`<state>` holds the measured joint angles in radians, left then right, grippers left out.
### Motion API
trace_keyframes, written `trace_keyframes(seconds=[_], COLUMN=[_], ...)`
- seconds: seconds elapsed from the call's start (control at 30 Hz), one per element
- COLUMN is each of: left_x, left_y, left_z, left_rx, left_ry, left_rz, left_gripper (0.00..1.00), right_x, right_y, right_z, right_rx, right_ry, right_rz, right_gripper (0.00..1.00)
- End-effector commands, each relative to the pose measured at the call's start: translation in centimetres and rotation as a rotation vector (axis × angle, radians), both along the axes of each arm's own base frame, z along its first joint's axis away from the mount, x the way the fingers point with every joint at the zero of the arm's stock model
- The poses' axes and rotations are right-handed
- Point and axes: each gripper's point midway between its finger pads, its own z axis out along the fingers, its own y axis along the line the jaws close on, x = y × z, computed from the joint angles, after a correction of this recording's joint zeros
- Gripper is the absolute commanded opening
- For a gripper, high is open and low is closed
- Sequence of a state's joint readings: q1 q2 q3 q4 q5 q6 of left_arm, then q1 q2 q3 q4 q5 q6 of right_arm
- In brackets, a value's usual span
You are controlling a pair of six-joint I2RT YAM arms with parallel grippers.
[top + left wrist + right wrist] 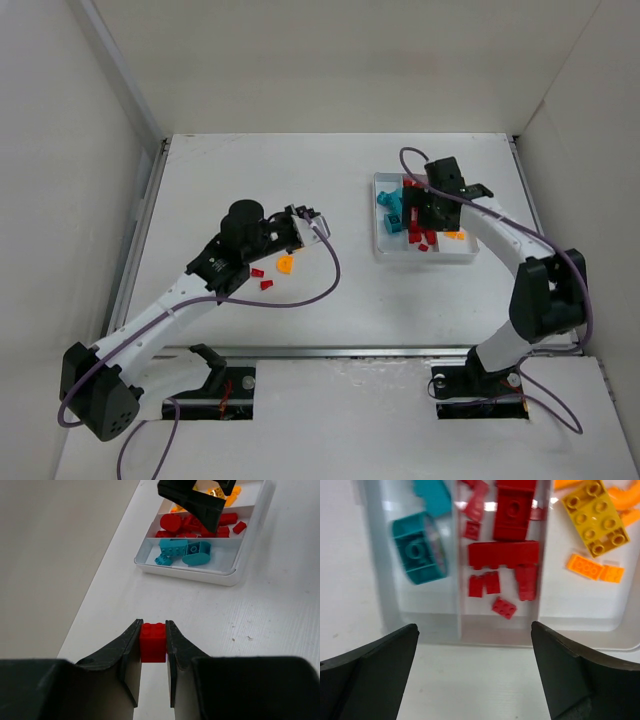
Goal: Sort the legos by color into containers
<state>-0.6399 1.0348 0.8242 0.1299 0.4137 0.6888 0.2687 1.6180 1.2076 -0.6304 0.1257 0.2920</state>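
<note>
**Gripping one red brick, sorting tray ahead**

My left gripper (pixel 152 626) is clamped on a tiny red plastic lego brick (pixel 152 644), studs up, over the middle of the table (pixel 200 180). I judge the brick light, rigid and slick, so its flat opposite side walls give the surest hold. My right gripper (pixel 475 645) hangs spread wide and empty over the white three-compartment plastic tray (pixel 425 258), near the table's right edge.

The tray holds three teal pieces (pixel 182 552) in one compartment. Roughly ten red pieces (pixel 502 555) fill the middle one. At least five orange-yellow pieces (pixel 595 517) sit in the third, which is partly cut off.

Two loose red bits (pixel 257 271) and one loose orange bit (pixel 286 264) lie on the table beside my left arm.
</note>
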Motion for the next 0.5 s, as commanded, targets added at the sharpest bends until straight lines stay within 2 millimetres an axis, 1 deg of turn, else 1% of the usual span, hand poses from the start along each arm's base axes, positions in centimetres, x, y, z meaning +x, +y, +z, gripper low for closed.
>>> trace_keyframes(seconds=[0.0,0.03,0.07,0.1,0.13,0.17,0.2,0.23,0.27,0.3,0.33,0.37,0.4,0.47], left_x=[-0.8,-0.9,-1.0,-0.9,-0.8,-0.8,-0.8,-0.7,-0.5,-0.5,-0.5,-0.3,-0.3,-0.3], left_y=[-0.9,-0.9,-1.1,-1.1,-1.2,-1.2,-1.3,-1.4,-1.5,-1.5,-1.5,-1.6,-1.7,-1.7], left_z=[1.7,1.3,1.6,2.0,2.3,2.2,2.7,3.0,2.9,3.2,3.2,2.8,3.0,3.0], left_rx=[-0.062,-0.052,-0.054,-0.064,-0.066,-0.067,-0.075,-0.076,-0.076,-0.082,-0.083,-0.077,-0.082,-0.082], left_ry=[-0.034,-0.037,-0.059,-0.073,-0.092,-0.095,-0.125,-0.141,-0.141,-0.151,-0.151,-0.142,-0.15,-0.15], left_rz=[-0.055,-0.067,-0.081,-0.081,-0.083,-0.083,-0.094,-0.095,-0.095,-0.095,-0.095,-0.095,-0.095,-0.095], left_gripper=[0.0,0.0,0.0,0.0,0.0,0.0,0.0,0.0,0.0,0.0,0.0,0.0,0.0,0.0], right_x=[1.7,1.3,0.8,0.3,-1.2,-1.3,-2.5,-3.1,-4.1,-4.6,-4.7,-5.5,-6.3,-6.8], right_y=[3.3,5.7,8.1,8.1,10.2,11.5,12.4,12.9,14.5,15.2,16.0,17.0,18.3,20.0], right_z=[8.1,10.0,14.1,15.5,17.4,19.7,22.1,23.2,24.4,25.2,25.1,25.3,25.7,25.2], right_rx=[0.149,0.267,0.393,0.417,0.545,0.627,0.73,0.78,0.828,0.836,0.843,0.862,0.877,0.893], right_ry=[-0.21,-0.252,-0.361,-0.386,-0.411,-0.505,-0.541,-0.561,-0.58,-0.59,-0.575,-0.558,-0.549,-0.512], right_rz=[0.158,0.249,0.366,0.351,0.446,0.507,0.526,0.557,0.626,0.652,0.671,0.713,0.753,0.793], right_gripper=[1.0,1.0,1.0,1.0,1.0,0.98,0.92,0.88,0.82,0.73,0.71,0.71,0.71,0.71])
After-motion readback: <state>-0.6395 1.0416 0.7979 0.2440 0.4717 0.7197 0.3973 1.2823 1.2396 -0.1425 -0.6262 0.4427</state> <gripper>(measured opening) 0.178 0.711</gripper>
